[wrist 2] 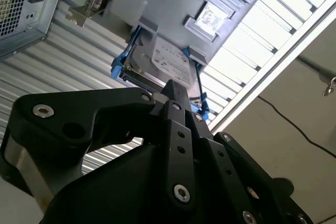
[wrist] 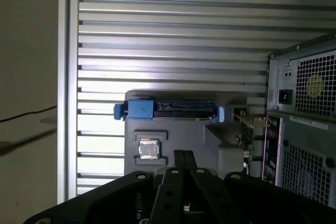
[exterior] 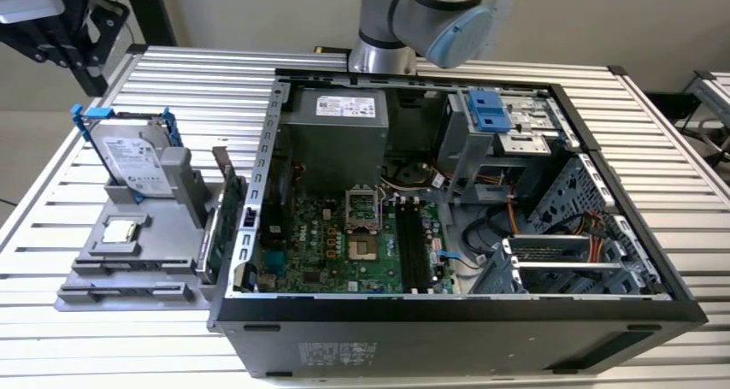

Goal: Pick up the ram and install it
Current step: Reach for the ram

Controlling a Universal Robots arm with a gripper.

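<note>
The ram (exterior: 208, 250) appears as a thin dark stick standing on edge in the grey holder (exterior: 126, 274), at the exterior view's left beside the open computer case (exterior: 456, 308). Black memory slots (exterior: 413, 250) run along the green motherboard (exterior: 331, 244) inside the case. My gripper (exterior: 85, 64) hangs high over the table's far corner at the exterior view's left, above the holder. In both wrist views its black fingers (wrist: 183, 157) (wrist 2: 174, 94) sit pressed together with nothing between them, shut, pointing toward the holder (wrist: 173, 153).
In the holder stand a silver hard drive in a blue frame (exterior: 128, 158) (wrist: 168, 109) (wrist 2: 167, 65), a processor chip (exterior: 120, 231) (wrist: 148, 149) and a green expansion card with a metal bracket (exterior: 228, 203). The arm's base (exterior: 382, 51) rises behind the case. The slatted table's edge (wrist: 64, 103) is close.
</note>
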